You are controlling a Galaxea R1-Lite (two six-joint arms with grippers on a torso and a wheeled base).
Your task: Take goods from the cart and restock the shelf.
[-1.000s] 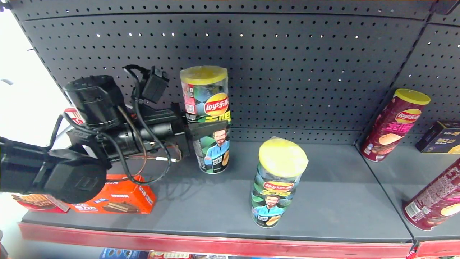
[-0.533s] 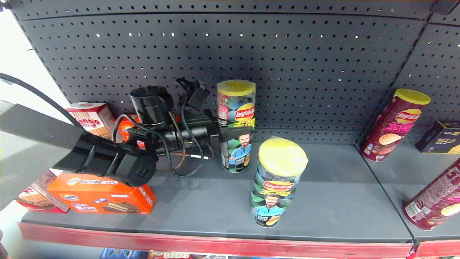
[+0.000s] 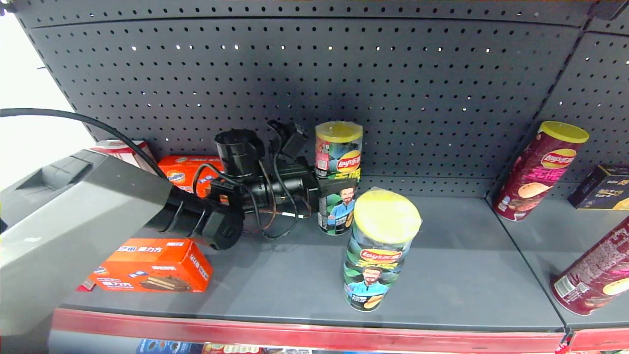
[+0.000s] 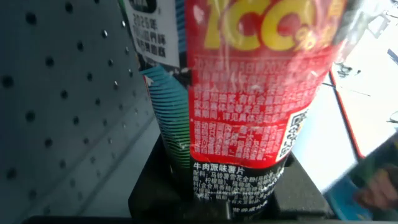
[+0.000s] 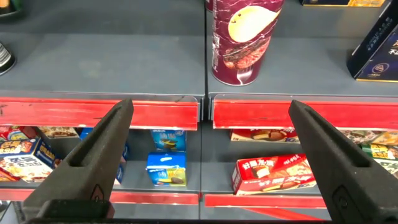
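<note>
- At the back of the grey shelf (image 3: 467, 275), close to the pegboard: left gripper (image 3: 339, 184) clamped across the middle of an upright green chip can (image 3: 338, 147).
- Can's base at shelf level; contact unclear.
- Second green chip can (image 3: 379, 255) stands just in front, to the right, apart.
- Orange box (image 3: 152, 265) lies front left.
- Right gripper (image 5: 211, 109) spread wide, holding nothing, facing a maroon can (image 5: 244, 37).
</note>
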